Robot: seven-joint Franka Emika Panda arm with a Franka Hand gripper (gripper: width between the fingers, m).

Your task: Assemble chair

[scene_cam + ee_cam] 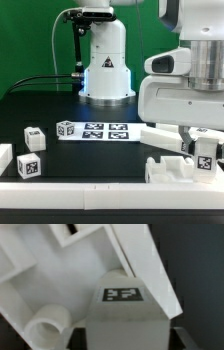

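My gripper (202, 150) is low at the exterior view's right, over a cluster of white chair parts. In the wrist view the gripper (130, 338) is closing on a blocky white chair piece (124, 317) with a square tag (122, 294) on its face; a dark finger (80, 338) is on each side of it. The piece lies against a large white chair panel (70, 274) with a cut-out, next to a round white peg (45, 329). In the exterior view a white bar (163, 135) and a blocky white part (170, 171) lie beside the gripper.
The marker board (105, 131) lies mid-table in front of the robot base (105, 75). A small tagged cube (67, 128) and further white tagged parts (34, 137) (28, 165) (5, 158) sit at the exterior view's left. A white rail (80, 193) runs along the front edge.
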